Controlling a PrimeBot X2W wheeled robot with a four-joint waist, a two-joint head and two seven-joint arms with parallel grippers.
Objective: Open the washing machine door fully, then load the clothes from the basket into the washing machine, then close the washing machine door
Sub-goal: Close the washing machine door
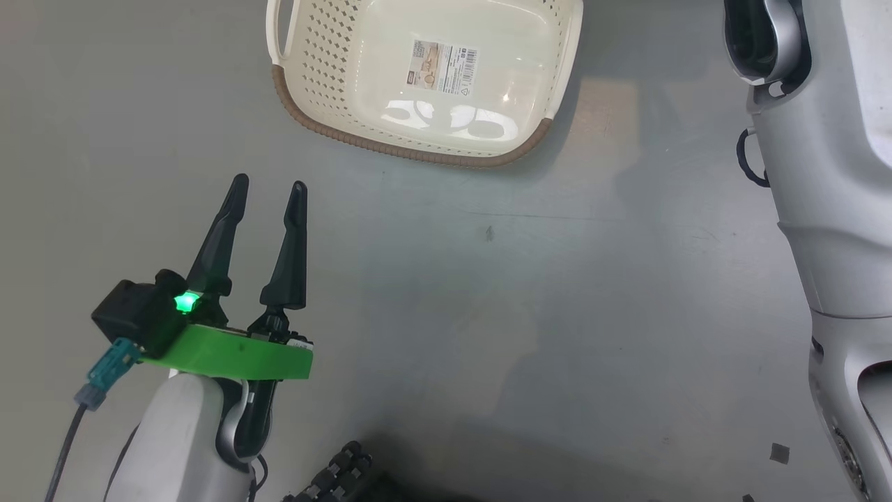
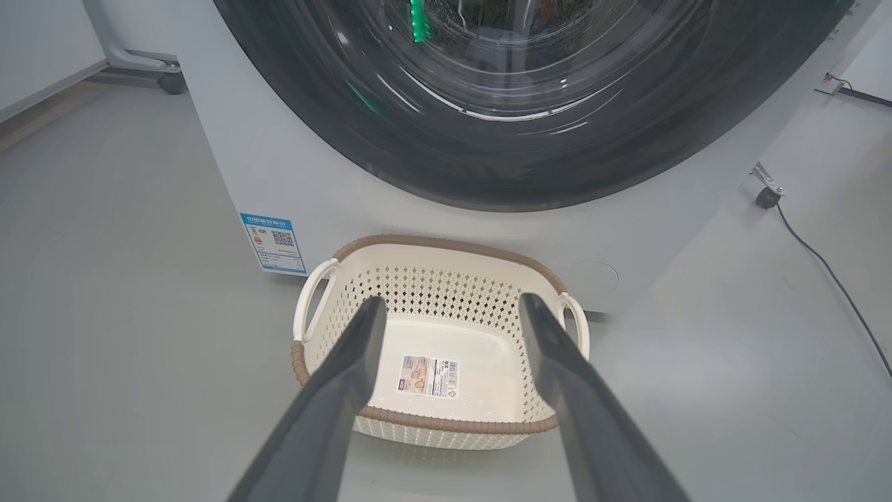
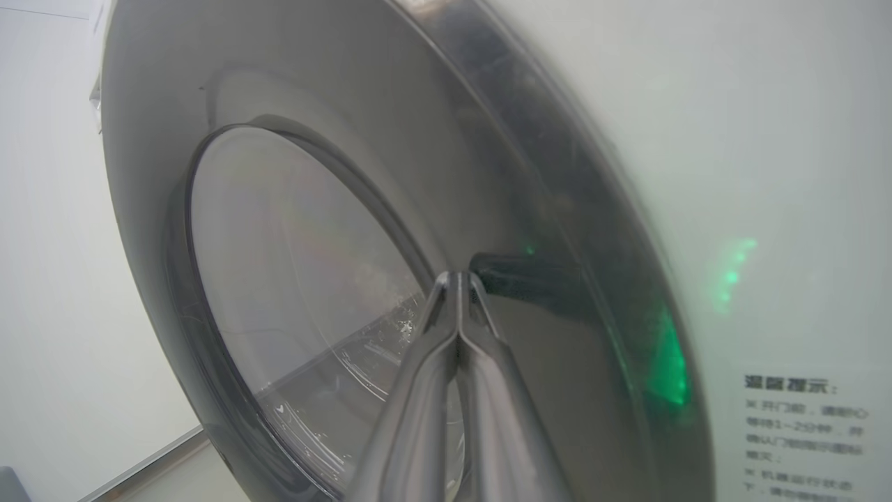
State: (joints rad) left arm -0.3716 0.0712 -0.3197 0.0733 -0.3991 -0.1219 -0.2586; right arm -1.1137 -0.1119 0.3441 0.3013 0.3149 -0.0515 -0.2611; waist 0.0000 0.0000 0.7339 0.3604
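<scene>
The basket [image 1: 327, 132], cream with a brown rim, stands on the grey floor with nothing in it but a label sticker; the clothes are out of view. My left gripper [image 1: 268, 187] hovers open short of the basket's near rim, holding nothing. In the left wrist view the basket [image 2: 418, 293] sits right before the washing machine [image 2: 418, 223], whose washing machine door [image 2: 502, 153] lies against the white front. My right gripper [image 3: 458, 279] is shut, its tips at the glossy black rim of the door [image 3: 557, 209], beside a dark spot on it.
My pale right forearm [image 1: 829, 174] rises along the right edge. A blue sticker [image 2: 273, 242] marks the machine's lower corner. A caster [image 2: 766, 196] and a black cable [image 2: 836, 279] lie right of the machine; another wheeled frame leg [image 2: 167, 80] stands at the far left.
</scene>
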